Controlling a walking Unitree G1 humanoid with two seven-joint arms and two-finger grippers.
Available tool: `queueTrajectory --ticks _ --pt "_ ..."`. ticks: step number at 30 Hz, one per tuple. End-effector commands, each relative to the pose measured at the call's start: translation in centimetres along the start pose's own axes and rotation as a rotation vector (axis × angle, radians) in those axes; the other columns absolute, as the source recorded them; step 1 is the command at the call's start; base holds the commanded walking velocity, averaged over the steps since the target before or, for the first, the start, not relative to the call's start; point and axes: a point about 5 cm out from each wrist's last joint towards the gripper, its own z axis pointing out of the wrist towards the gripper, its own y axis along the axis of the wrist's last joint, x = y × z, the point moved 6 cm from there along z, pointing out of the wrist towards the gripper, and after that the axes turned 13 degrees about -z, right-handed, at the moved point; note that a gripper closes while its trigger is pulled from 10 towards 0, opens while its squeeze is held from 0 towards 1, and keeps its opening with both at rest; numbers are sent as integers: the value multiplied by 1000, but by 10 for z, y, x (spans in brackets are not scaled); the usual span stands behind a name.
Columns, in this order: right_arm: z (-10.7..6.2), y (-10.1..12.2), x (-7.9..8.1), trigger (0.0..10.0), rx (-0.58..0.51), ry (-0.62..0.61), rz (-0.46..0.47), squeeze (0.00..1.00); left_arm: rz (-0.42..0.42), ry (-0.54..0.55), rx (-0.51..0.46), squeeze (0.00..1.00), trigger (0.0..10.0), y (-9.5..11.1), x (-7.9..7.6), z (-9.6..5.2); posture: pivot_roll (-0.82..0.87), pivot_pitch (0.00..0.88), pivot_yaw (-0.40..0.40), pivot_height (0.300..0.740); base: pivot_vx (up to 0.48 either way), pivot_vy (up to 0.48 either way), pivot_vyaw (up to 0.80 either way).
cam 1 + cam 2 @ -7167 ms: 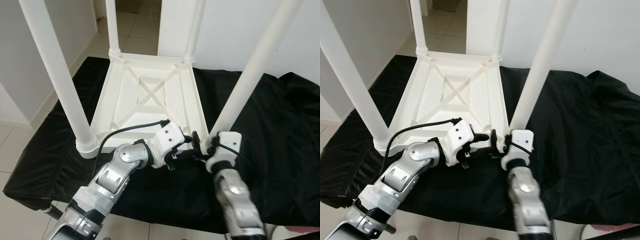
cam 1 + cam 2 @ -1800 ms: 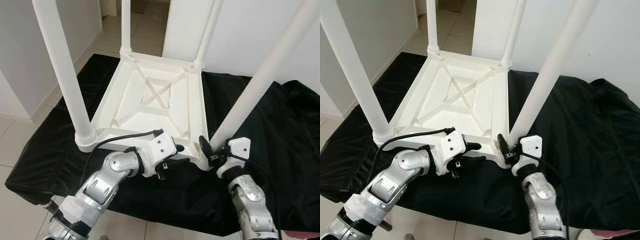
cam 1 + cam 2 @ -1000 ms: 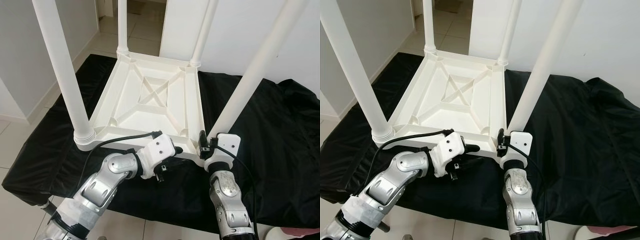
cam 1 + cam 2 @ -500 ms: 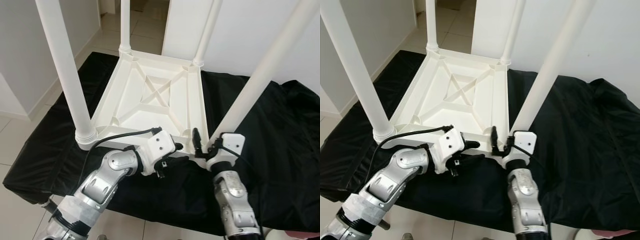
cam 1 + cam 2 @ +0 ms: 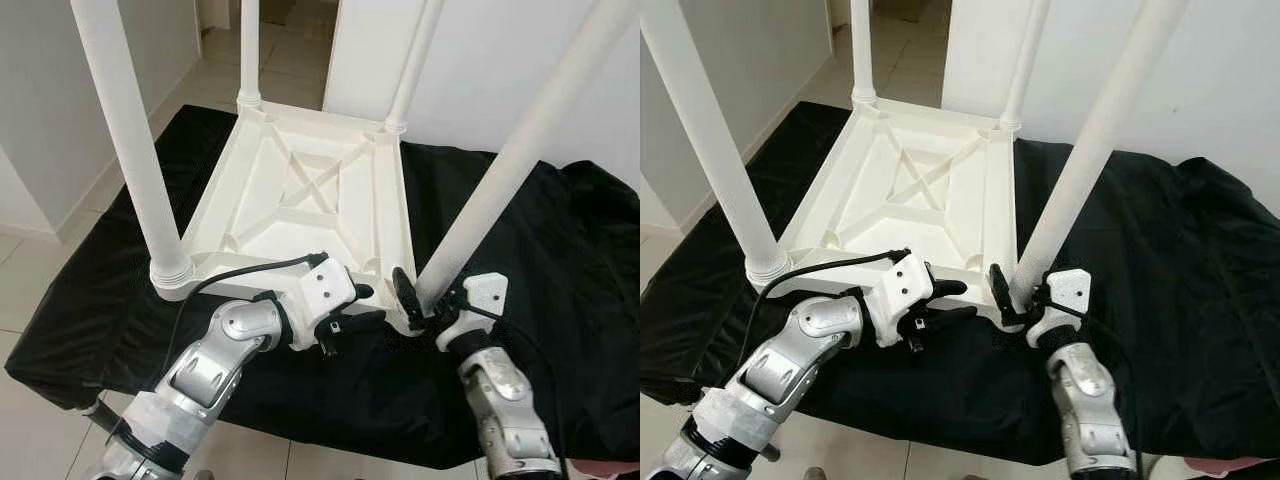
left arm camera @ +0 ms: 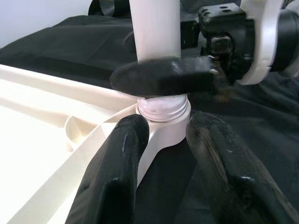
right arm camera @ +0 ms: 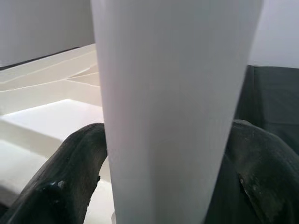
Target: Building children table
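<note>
A white children's table lies upside down on a black cloth, its legs pointing up. The front right leg stands in the corner socket nearest me. My left gripper is open by that front corner of the table. My right gripper is shut on the base of the front right leg, whose white shaft sits between its two black fingers.
The black cloth covers a low platform and hangs over its near edge. The other three legs, such as the front left one, stand upright. Tiled floor lies to the left, and a white wall rises behind.
My right wrist has swung to the right around the leg's base while still holding it. The left gripper stays by the table's corner.
</note>
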Motion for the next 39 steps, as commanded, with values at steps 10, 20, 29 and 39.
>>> queueTrajectory --ticks 10,20,29,39 --pt "3 -11 -7 10000 46 270 -83 0 24 5 10 0 10000 0 5 0 -35 0 -93 740 0 0 0" --pt "6 -26 -2 0 81 345 -82 0 42 23 -12 0 10000 6 11 5 -21 0 -105 740 0 0 0" --pt "3 -30 4 10000 80 351 -49 0 46 29 -23 0 10000 8 15 9 -42 0 -102 740 0 0 0" --pt "5 -28 0 10000 86 175 -63 0 41 27 -33 0 10000 7 16 14 -69 0 -111 740 0 0 0"
